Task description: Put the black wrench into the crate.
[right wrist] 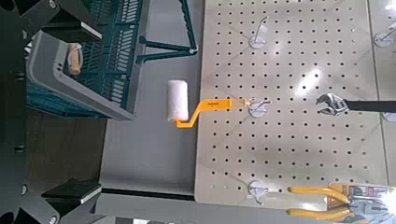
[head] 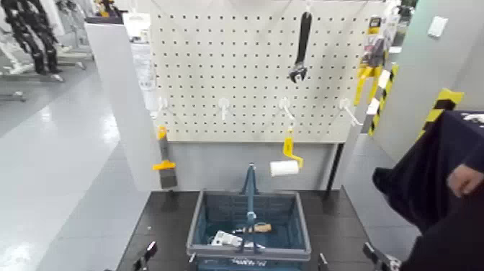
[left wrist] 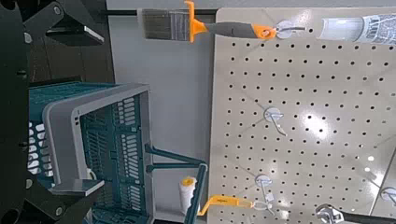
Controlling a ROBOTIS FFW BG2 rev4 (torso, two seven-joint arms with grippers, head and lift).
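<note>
The black wrench [head: 300, 50] is hung on the pegboard [head: 252, 108], high on its right part, with the jaw head pointed down. The crate [head: 248, 229] is set on the dark table [head: 162, 223] in front of the board, its hoop handle [head: 251, 187] raised; a wooden-handled tool [head: 257, 228] is held inside it. Below the wrench, the yellow-handled paint roller [head: 285, 166] is hung from a hook, and a brush [head: 167, 169] is hung at the left. The left gripper [left wrist: 77, 112] is seen at the near left of the crate, opened and empty. The right gripper [right wrist: 75, 112] is seen at the near right, also spread open, with nothing gripped. At the far right, a person's hand [head: 464, 180] is seen.
</note>
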